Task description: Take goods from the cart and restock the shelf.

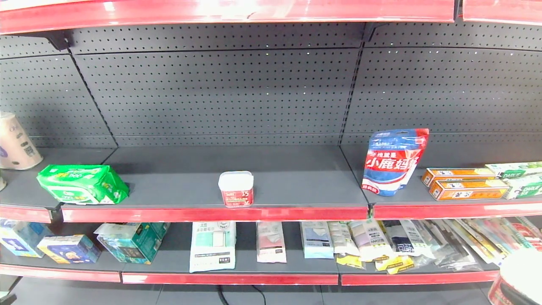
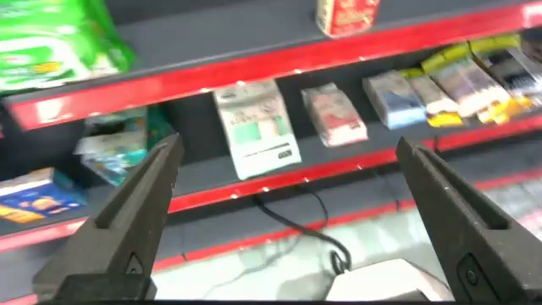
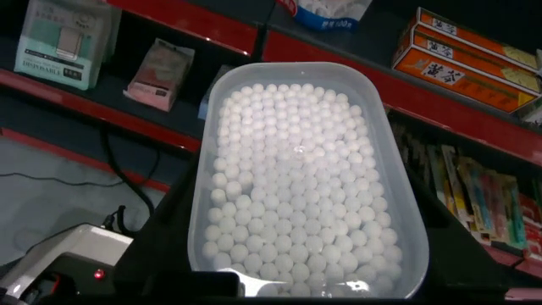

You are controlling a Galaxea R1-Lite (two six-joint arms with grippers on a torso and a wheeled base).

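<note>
My right gripper (image 3: 305, 263) is shut on a tub of cotton swabs (image 3: 301, 169), its clear lid showing rows of white tips; dark fingers (image 3: 165, 237) press on both sides. The same tub (image 1: 520, 271) sits at the lower right corner of the head view, below and in front of the shelves. A matching red tub with a white lid (image 1: 236, 189) stands near the front edge of the middle shelf (image 1: 178, 178). My left gripper (image 2: 292, 237) is open and holds nothing, low in front of the bottom shelf.
The middle shelf holds a green wipes pack (image 1: 82, 184) at left, a blue-red pouch (image 1: 394, 163) and orange boxes (image 1: 465, 184) at right. Wide bare board lies around the red tub. Packets (image 1: 211, 245) fill the lower shelf. A cable (image 2: 296, 224) lies on the floor.
</note>
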